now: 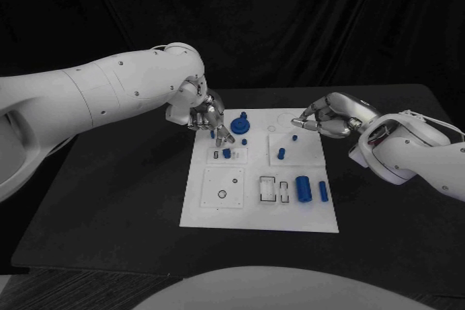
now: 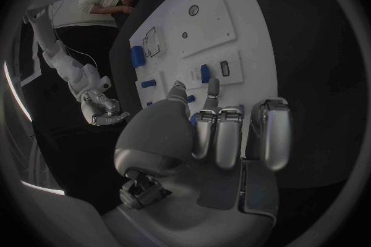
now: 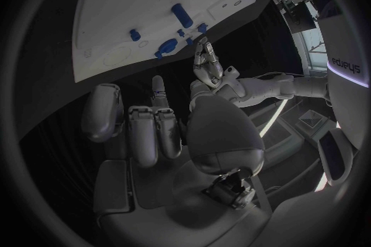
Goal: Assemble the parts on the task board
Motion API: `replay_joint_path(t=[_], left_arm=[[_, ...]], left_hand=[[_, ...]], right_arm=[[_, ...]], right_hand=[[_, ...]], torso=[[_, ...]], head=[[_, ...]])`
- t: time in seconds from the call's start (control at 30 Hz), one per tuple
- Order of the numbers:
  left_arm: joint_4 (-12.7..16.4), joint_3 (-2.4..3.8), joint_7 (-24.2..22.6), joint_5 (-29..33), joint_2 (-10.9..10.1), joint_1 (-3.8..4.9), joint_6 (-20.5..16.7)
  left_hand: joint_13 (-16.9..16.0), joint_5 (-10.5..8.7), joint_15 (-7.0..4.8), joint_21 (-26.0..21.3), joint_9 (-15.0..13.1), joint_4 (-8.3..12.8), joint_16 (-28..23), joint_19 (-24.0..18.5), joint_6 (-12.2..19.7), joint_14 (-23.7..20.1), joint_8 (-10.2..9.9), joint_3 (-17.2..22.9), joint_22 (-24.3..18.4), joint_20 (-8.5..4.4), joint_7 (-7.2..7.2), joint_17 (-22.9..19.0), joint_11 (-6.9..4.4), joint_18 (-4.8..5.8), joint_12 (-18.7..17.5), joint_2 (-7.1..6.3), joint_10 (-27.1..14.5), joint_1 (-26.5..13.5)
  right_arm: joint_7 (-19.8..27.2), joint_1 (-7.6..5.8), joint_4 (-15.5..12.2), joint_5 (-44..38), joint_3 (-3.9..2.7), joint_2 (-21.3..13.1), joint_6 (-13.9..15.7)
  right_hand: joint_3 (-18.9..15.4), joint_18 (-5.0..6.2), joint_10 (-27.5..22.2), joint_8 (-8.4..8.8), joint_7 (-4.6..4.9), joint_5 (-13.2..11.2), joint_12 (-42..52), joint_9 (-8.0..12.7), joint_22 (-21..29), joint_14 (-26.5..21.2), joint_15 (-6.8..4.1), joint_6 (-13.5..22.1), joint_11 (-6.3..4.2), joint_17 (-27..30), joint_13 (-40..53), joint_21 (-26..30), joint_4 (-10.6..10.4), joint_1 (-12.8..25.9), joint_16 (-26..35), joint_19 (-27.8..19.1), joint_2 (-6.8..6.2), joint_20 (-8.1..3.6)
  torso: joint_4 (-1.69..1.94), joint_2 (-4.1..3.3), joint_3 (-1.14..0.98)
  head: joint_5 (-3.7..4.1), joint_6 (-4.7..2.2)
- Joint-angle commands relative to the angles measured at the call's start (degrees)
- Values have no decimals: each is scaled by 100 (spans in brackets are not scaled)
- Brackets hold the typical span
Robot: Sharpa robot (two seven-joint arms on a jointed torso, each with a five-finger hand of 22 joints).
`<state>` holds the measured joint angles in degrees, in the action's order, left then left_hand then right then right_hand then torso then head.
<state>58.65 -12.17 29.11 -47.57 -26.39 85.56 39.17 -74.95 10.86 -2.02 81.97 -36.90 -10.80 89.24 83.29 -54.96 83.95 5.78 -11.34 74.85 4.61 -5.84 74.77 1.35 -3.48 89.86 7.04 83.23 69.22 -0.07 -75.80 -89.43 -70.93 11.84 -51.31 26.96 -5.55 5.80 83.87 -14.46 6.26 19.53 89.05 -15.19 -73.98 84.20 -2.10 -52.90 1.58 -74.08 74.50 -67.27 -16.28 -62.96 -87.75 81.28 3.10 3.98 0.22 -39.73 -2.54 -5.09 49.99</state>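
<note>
The white task board (image 1: 261, 209) lies mid-table. On its far half stand a blue gear-like part (image 1: 240, 126) and small blue pegs (image 1: 281, 153); a blue cylinder (image 1: 303, 188) and a blue bar (image 1: 324, 190) lie near its right edge. My left hand (image 1: 208, 116) hovers over the board's far left corner, and a small blue part (image 1: 212, 132) sits in the plate below its fingertips. The left wrist view shows that hand (image 2: 216, 129) holding nothing between thumb and fingers. My right hand (image 1: 324, 118) hangs at the far right edge, fingers curled in on nothing.
The board has open slots and holes on its near left half (image 1: 225, 189) and rectangular recesses (image 1: 267, 189) beside the cylinder. Black tabletop (image 1: 116, 189) surrounds the board on all sides. My left forearm (image 1: 97, 101) reaches in over the table's far left.
</note>
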Motion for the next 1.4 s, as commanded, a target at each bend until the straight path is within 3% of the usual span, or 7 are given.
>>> replay_joint_path(t=[0.03, 0.3, 0.6, 1.2, 1.4], left_arm=[[-24, 6, 73, -18, 15, -28, -43], [-103, 6, 76, -20, 38, -66, -95], [-199, 6, -5, -20, 117, -154, -59], [-363, 6, -29, -20, 214, -277, -13], [-421, 7, -76, -20, 245, -320, -28]], left_hand=[[-1505, 38, 54, -21, -64, 129, 76, 129, 20, 605, 71, 151, 1083, 23, 6, 1523, 24, 120, 14, 112, 677, -14], [-1505, 76, 52, -39, -70, 178, 76, 118, -10, 605, 87, 216, 1079, 23, 15, 1523, 19, 115, 14, 136, 677, 17], [-1505, 222, 29, -66, -57, 415, 76, 105, -43, 605, 89, 486, 1082, 4, 47, 1523, -9, 109, 14, 129, 677, 147], [-1505, 285, 20, -91, -44, 445, 76, 90, -109, 605, 102, 566, 1076, -4, 63, 1523, -21, 103, 14, 127, 677, 108], [-1505, 363, 9, -88, -13, 490, 76, 94, -138, 605, 87, 650, 1083, -12, 77, 1523, -33, 105, 14, 115, 677, 97]], right_arm=[[28, 6, -15, -9, -4, -4, 102], [9, 6, 13, -9, -4, 12, 75], [-22, 6, 48, -9, -4, 43, 38], [-60, 7, 74, -9, -4, 62, 0], [-66, 7, 81, -9, -4, 68, -10]], right_hand=[[-263, -133, 613, 96, -11, 137, 95, 12, -999, 552, -13, 56, 12, -1479, 1550, -146, -32, -49, -143, 89, 42, -1], [-265, -131, 613, 96, -10, 139, 95, 11, -997, 551, -12, 56, 13, -1476, 1550, -138, -32, -53, -141, 87, 44, -1], [-267, -131, 613, 96, -10, 140, 95, 11, -996, 549, -12, 56, 14, -1468, 1550, -134, -32, -55, -135, 86, 45, -1], [-267, -126, 613, 97, -8, 141, 95, 11, -990, 544, -11, 57, 15, -1447, 1550, -111, -33, -60, -120, 79, 52, -1], [-266, -124, 613, 98, -7, 142, 95, 11, -987, 542, -11, 57, 15, -1439, 1550, -100, -33, -62, -115, 75, 56, -1]], torso=[[-10, -1, 6], [-7, 2, 3], [3, 9, -4], [-3, 3, 1], [1, 3, -8]], head=[[-12, 1], [-28, 1], [-26, 1], [-29, 1], [-30, 1]])
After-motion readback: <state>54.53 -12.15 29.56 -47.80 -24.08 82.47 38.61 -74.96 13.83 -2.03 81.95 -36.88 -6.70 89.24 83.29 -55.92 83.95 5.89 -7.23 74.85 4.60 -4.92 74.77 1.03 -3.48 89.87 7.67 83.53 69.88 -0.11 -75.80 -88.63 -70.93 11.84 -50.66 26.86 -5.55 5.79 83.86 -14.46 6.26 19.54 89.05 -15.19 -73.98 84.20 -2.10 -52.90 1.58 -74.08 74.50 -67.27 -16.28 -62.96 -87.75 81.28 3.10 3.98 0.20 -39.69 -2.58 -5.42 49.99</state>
